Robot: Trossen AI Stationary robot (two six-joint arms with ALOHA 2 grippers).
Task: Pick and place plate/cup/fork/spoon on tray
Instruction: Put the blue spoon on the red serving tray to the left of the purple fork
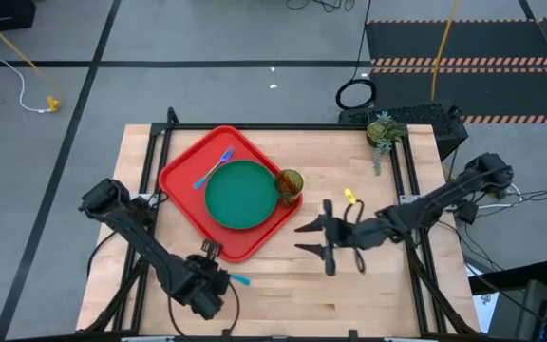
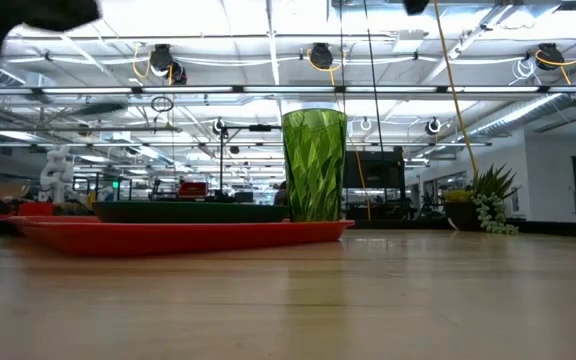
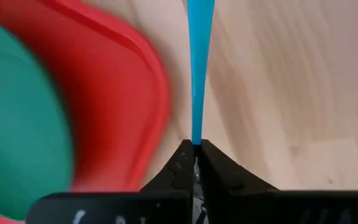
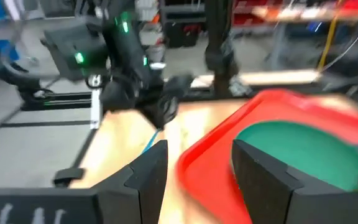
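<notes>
The red tray (image 1: 186, 185) lies at the table's far left and also shows in the low view (image 2: 178, 236). On it lie the dark-green plate (image 1: 240, 195), the light-blue fork (image 1: 214, 169) beside the plate's far left, and the olive-green cup (image 1: 290, 182), upright at the tray's right corner (image 2: 314, 165). My left gripper (image 1: 218, 277) is just off the tray's near corner, shut on the spoon's light-blue handle (image 3: 199, 62). The spoon's bowl is hidden. My right gripper (image 1: 304, 237) is open and empty, right of the tray, with its fingers pointing toward it (image 4: 197, 174). My left gripper pinches the narrow end of the spoon's blue handle (image 3: 196, 138) between its two shut fingertips. The handle runs straight on ahead of the fingers, widening toward its free end (image 1: 242, 280), over the bare wood right of the tray's near corner. Whether the spoon touches the table I cannot tell.
A small potted plant (image 1: 385, 133) stands at the far right corner. A small yellow tag is on my right gripper's cable. Bare wood stretches along the table's near side between the two grippers. Black frame rails run along the table's edges.
</notes>
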